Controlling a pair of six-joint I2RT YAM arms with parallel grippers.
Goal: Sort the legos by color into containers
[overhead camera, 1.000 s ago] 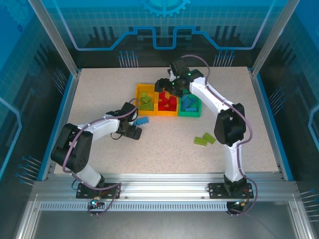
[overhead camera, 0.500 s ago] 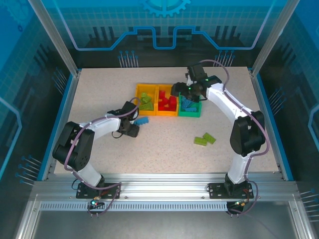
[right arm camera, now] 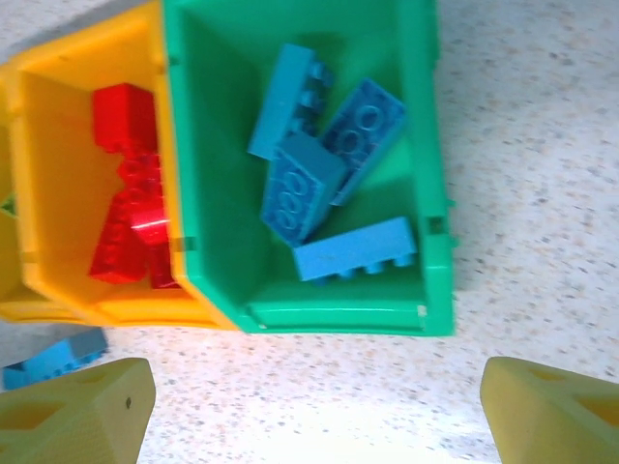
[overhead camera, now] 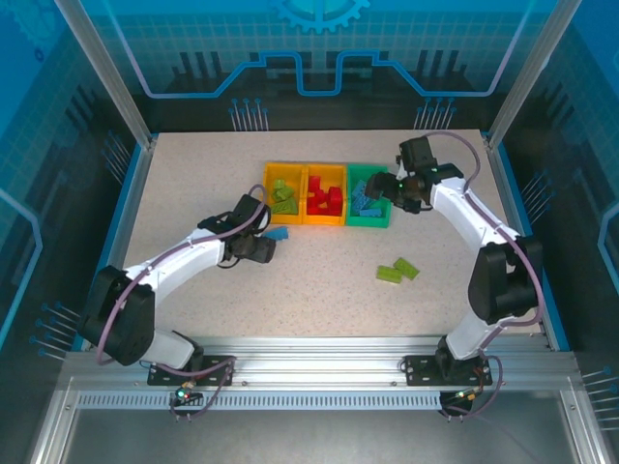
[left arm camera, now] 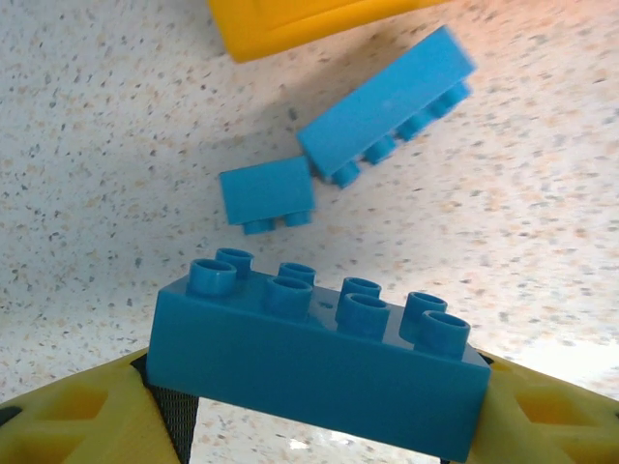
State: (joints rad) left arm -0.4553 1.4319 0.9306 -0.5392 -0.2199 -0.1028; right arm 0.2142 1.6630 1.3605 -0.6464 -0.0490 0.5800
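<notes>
Left fingers (left arm camera: pixel 68 425) clamp a blue brick (left arm camera: pixel 319 358) (studs up); right fingers (right arm camera: pixel 77 406) spread wide, empty.

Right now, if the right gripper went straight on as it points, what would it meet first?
Probably the blue bricks just inside the wall of the green bin; depth is unclear, so the right gripper might clip that wall.

a lab cell: aluminium frame (overhead camera: pixel 309 372), blue panels (overhead camera: pixel 319 48).
</notes>
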